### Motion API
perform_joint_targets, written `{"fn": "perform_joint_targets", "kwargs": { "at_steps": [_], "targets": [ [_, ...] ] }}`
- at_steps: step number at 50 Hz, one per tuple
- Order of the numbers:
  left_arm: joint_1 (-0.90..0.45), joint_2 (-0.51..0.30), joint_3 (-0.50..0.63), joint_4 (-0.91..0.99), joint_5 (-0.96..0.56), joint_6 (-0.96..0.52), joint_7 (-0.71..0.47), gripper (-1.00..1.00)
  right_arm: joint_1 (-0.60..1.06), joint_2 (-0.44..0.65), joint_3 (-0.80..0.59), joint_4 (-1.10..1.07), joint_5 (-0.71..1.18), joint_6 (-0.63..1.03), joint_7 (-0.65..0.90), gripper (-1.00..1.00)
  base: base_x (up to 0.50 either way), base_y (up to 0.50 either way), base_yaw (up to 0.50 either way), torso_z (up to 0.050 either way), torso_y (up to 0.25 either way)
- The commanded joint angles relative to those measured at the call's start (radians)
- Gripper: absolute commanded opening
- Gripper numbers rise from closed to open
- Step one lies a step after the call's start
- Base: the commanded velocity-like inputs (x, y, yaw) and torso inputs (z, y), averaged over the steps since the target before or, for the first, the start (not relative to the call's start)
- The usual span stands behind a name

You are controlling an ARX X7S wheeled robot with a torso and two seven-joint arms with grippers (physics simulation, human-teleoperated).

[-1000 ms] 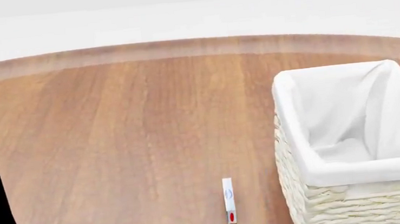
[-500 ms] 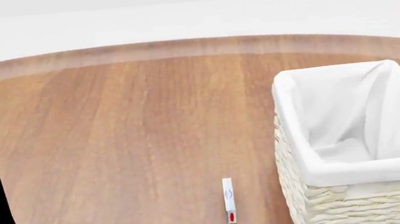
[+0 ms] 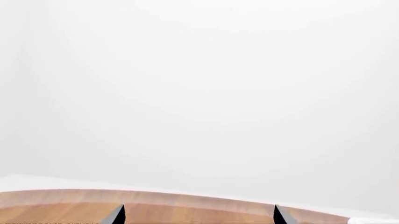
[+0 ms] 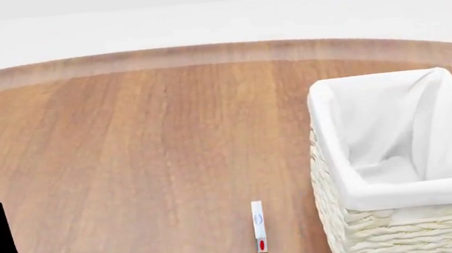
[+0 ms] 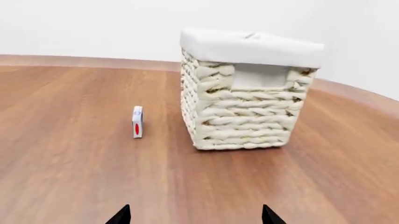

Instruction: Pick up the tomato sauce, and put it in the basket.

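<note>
Obstacles: cream woven wicker basket (image 4: 401,166); thin upright white box with red mark (image 4: 259,226) just beside.
Free room: brown wooden tabletop (image 4: 129,147) elsewhere.

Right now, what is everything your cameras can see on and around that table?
Table: one, brown wood with a curved far edge, filling most of the head view.
Basket: one, cream-white woven wicker with a white cloth lining folded over its rim, standing on the table at the right; what shows of its inside is only cloth.
Small box: one, thin, white with a red mark, standing on edge on the table to the left of the basket, apart from it.
Tomato sauce: the small white box.
Left gripper: one, black, fingertips apart with nothing between them, above the table's left side.
Right gripper: one, black, fingertips apart and empty, pointed toward the basket.
</note>
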Motion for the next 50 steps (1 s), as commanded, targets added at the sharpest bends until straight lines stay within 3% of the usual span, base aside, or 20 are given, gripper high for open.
{"fn": "perform_joint_targets", "kwargs": {
  "at_steps": [1,30,50],
  "targets": [
    [0.003,-0.003,0.001,-0.012,-0.001,0.012,0.001,1.0,0.013,0.01,-0.022,0.049,0.012,-0.019,0.007,1.0,0.0,0.0,0.0,0.0,0.0],
    [0.006,-0.011,0.009,-0.014,-0.007,0.019,-0.009,1.0,0.032,0.044,-0.065,0.083,0.1,0.028,-0.012,1.0,0.0,0.0,0.0,0.0,0.0],
    [0.01,-0.015,0.015,-0.026,-0.009,0.034,-0.009,1.0,0.09,0.056,-0.086,0.181,0.141,-0.042,-0.029,1.0,0.0,0.0,0.0,0.0,0.0]
  ]
}}
